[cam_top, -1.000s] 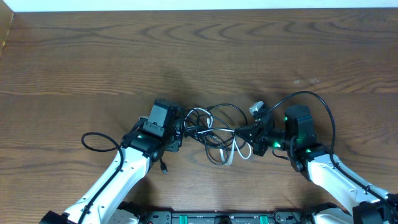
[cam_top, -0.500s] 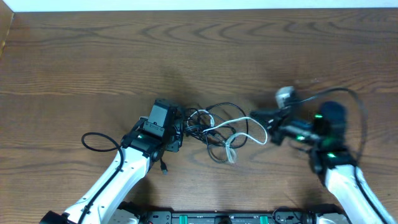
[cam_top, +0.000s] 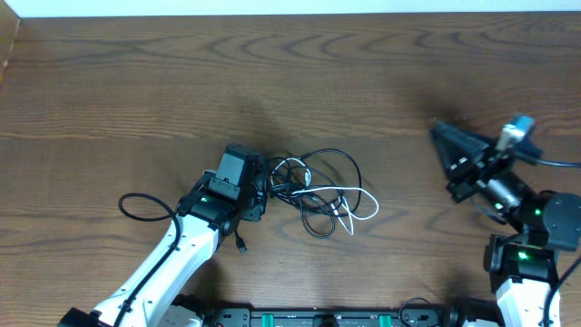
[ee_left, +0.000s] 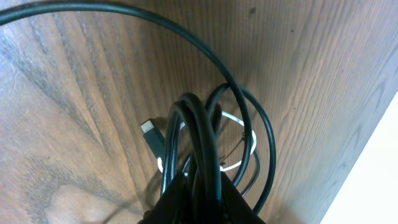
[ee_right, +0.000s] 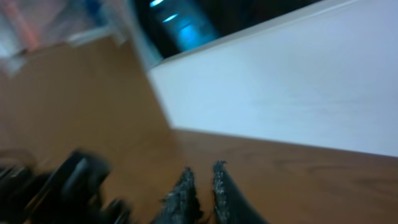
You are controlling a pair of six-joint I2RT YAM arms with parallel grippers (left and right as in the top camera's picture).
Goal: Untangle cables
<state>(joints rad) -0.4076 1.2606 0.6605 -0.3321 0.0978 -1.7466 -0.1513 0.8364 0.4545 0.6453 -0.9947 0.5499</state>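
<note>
Right claw [cam_top: 438,130] swung away from one white, several black cables [cam_top: 313,193].

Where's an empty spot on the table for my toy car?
The whole far strip of table is bare, and so is the patch between the cables and the right claw. It's crowded in the middle, where the left claw pinches the cables.

A dark wood-grain table [cam_top: 182,82] meets a white strip [cam_top: 290,7] along its far edge.
</note>
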